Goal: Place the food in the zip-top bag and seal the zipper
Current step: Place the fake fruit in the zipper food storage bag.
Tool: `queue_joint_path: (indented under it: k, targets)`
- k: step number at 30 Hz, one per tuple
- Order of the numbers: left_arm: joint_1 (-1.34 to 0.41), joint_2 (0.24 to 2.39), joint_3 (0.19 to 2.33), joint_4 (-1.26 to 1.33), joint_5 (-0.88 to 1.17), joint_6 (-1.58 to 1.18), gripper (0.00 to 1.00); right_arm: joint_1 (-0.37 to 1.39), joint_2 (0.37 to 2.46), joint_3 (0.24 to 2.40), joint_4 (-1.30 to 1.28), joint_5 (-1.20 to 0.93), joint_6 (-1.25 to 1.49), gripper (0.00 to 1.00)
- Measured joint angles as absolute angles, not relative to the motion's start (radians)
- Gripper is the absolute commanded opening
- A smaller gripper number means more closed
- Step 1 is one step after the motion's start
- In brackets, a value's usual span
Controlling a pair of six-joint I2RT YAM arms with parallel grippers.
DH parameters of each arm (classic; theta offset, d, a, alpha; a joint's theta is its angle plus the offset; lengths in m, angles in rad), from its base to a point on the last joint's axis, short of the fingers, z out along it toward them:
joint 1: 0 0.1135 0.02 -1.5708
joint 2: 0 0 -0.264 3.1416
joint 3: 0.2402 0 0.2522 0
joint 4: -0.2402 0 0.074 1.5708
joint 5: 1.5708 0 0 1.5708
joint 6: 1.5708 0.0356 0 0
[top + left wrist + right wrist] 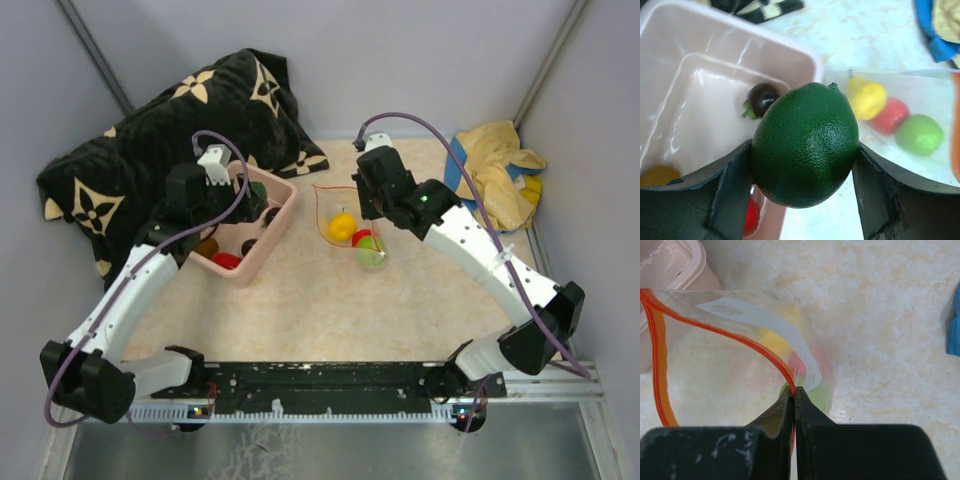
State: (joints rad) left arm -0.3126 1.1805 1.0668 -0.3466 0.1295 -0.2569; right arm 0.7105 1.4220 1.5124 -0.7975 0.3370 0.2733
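Observation:
My left gripper (802, 167) is shut on a dark green toy fruit (805, 145), held over the right rim of the pink tub (670, 45); in the top view this fruit (258, 188) hangs at the tub's far right side. A dark brown piece (762, 98), an orange one (657, 175) and a red one (751, 217) lie in the tub. The zip-top bag (345, 215) stands open at mid-table with yellow (342, 226), red (362, 238) and light green (372, 255) food inside. My right gripper (796, 390) is shut on the orange-red zipper (715, 322), holding the mouth up.
A black cushion with cream flower patterns (150, 130) lies behind the pink tub (272, 238) at the back left. A yellow cloth on something blue (495, 165) sits at the back right. Grey walls enclose the table on three sides.

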Motion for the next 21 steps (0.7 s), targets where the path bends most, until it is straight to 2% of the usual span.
queue_joint_path:
  k: [10,21]
  targets:
    - [-0.490,1.008,0.977,-0.141,0.292,-0.103,0.42,0.710,1.422,1.512,-0.802,0.338,0.289,0.00]
    - [-0.562,1.048,0.976,0.039,0.519,0.115,0.42,0.710,1.422,1.512,-0.808,0.337,0.301,0.00]
